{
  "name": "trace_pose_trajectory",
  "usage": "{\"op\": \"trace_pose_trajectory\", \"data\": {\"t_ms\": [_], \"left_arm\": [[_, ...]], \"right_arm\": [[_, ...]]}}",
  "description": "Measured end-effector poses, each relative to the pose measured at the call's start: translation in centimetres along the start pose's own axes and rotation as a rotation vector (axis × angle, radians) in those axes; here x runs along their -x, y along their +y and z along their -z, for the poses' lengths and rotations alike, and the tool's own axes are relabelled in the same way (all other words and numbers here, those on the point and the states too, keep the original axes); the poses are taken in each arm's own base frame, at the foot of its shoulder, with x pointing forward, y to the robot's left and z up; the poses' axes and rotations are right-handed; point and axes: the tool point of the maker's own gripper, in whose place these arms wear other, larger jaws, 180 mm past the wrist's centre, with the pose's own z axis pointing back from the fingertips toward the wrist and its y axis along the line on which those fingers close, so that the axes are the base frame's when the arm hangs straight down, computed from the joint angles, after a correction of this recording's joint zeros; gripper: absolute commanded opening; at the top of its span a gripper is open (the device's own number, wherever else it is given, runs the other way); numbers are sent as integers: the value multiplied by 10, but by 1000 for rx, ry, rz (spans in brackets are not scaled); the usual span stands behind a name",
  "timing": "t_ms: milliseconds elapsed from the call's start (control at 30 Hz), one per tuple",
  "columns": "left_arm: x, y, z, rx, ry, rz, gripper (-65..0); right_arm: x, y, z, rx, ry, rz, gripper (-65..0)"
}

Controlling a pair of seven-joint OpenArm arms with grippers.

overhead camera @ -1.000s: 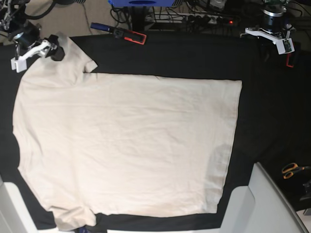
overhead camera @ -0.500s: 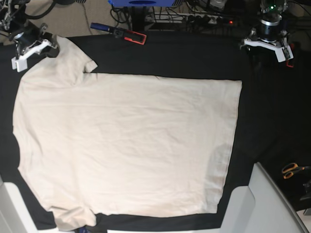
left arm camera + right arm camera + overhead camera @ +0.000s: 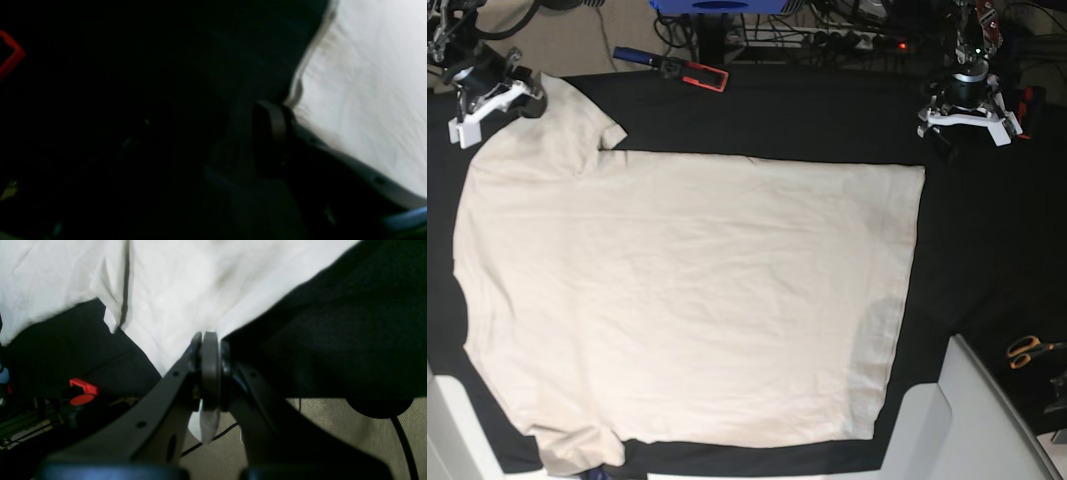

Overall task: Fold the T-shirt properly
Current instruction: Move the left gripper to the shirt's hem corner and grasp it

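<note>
The cream T-shirt (image 3: 687, 300) lies spread flat on the black table cloth (image 3: 827, 110), collar side to the left and hem to the right. At the upper left my right gripper (image 3: 527, 97) sits at the tip of the far sleeve. In the right wrist view its jaws (image 3: 208, 340) are shut on the sleeve's edge (image 3: 173, 290), and a bit of cloth sticks out behind the pads. My left gripper (image 3: 964, 125) hovers over black cloth just beyond the hem's far corner. One dark finger (image 3: 270, 126) shows beside the shirt edge (image 3: 367, 83), off to one side, so the jaws stand open and hold nothing.
A blue-handled tool with a red and black clamp (image 3: 692, 72) lies at the back edge. Orange-handled scissors (image 3: 1027, 350) lie at the right. A pale grey panel (image 3: 972, 420) juts in at the lower right. Cables crowd the floor behind the table.
My left gripper has come down and inward toward the hem's far corner and has opened. My right gripper has shut on the sleeve tip; the shirt has barely moved.
</note>
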Motion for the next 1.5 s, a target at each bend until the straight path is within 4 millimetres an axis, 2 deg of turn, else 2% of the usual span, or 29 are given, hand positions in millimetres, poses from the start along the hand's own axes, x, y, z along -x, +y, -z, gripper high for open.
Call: {"op": "trace_pose_trajectory", "data": {"t_ms": [67, 167, 233, 400, 667, 733, 900, 1033, 1267, 1500], "left_arm": [[-1, -8, 5, 16, -2, 0, -285], [8, -30, 13, 70, 62, 10, -285], [8, -42, 18, 91, 68, 1, -285], [11, -63, 24, 135, 83, 14, -285], [16, -75, 24, 165, 96, 25, -288], [17, -82, 25, 180, 99, 27, -334], [14, -85, 27, 185, 94, 26, -538], [10, -89, 31, 190, 84, 22, -645], [20, -81, 29, 171, 109, 16, -650], [23, -81, 27, 173, 132, 22, -650]], "right_arm": [[0, 0, 0, 0, 1, 0, -630], [0, 0, 0, 0, 0, 0, -630], [0, 0, 0, 0, 0, 0, -630], [0, 0, 0, -1, 0, 0, -630], [0, 0, 0, 0, 1, 0, -630], [0, 0, 0, 0, 0, -1, -630], [0, 0, 0, 1, 1, -1, -630], [0, 0, 0, 0, 0, 0, -630], [0, 0, 0, 0, 1, 0, -630], [1, 3, 2, -5, 36, -12, -645]]}}
